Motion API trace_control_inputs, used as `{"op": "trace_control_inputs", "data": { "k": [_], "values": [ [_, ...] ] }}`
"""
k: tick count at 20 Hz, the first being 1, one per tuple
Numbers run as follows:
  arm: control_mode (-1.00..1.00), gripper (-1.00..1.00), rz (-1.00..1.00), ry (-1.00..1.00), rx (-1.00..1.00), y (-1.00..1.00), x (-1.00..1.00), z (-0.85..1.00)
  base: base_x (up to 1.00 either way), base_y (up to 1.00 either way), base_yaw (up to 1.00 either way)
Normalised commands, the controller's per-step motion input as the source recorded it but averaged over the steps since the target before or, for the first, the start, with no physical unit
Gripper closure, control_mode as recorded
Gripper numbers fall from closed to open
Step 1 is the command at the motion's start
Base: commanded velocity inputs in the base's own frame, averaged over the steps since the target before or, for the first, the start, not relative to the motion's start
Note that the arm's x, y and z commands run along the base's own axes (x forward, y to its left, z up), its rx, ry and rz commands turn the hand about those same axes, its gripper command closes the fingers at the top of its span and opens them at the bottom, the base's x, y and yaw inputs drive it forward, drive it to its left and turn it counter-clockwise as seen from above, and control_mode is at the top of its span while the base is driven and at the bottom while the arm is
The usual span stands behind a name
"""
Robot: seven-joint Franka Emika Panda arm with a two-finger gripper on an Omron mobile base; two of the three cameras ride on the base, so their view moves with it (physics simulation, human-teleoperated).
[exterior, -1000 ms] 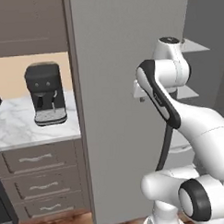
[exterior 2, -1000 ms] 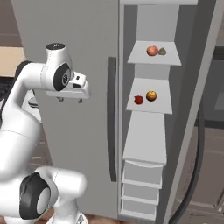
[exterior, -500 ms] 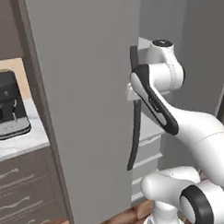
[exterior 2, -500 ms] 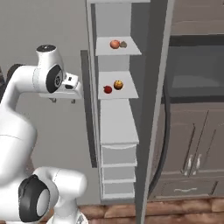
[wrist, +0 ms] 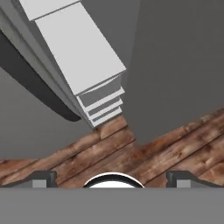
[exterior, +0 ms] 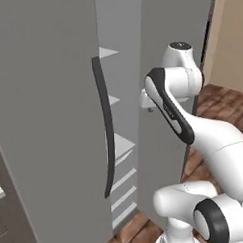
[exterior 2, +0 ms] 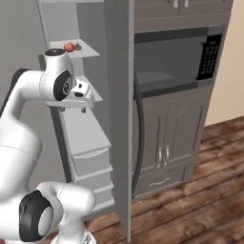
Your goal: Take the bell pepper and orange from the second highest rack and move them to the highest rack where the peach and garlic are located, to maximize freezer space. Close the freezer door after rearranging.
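The freezer (exterior 2: 78,114) stands open, its pale shelves stepping down to stacked drawers. On the top shelf (exterior 2: 82,49), at about 11 o'clock from the robot's wrist, sits a small reddish fruit (exterior 2: 69,46). The freezer door (exterior 2: 119,109) stands ajar at 3 o'clock. The claw (wrist: 112,177) hangs spread wide, holding nothing, over the wood floor (wrist: 144,153).

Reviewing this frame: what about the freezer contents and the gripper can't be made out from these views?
- Second-highest rack: in the right base view the robot's arm covers it, so no pepper or orange can be confirmed.
- Top rack: a reddish item sits at its left; too small to name.
- Left base view: shelves show edge-on behind the closed fridge door, contents hidden.
- Hand view: the gripper has only finger tips visible, wide apart.
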Motion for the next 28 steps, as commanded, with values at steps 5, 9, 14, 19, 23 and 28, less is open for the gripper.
{"op": "trace_control_inputs", "data": {
  "k": [5,9,14,19,23,28],
  "values": [
    [1.00,-1.00,0.00,0.00,0.00,0.00,0.00,0.00,0.42,0.00,-0.09],
    [1.00,-1.00,0.00,0.00,0.00,0.00,0.00,0.00,0.50,0.00,-0.03],
    [1.00,-1.00,0.00,0.00,0.00,0.00,0.00,0.00,0.53,0.00,0.00],
    [1.00,-1.00,0.00,0.00,0.00,0.00,0.00,0.00,0.62,0.00,0.02],
    [1.00,-1.00,0.00,0.00,0.00,0.00,0.00,0.00,0.63,0.00,0.04],
    [1.00,-1.00,0.00,0.00,0.00,0.00,0.00,0.00,0.61,-0.03,0.12]
  ]
}}
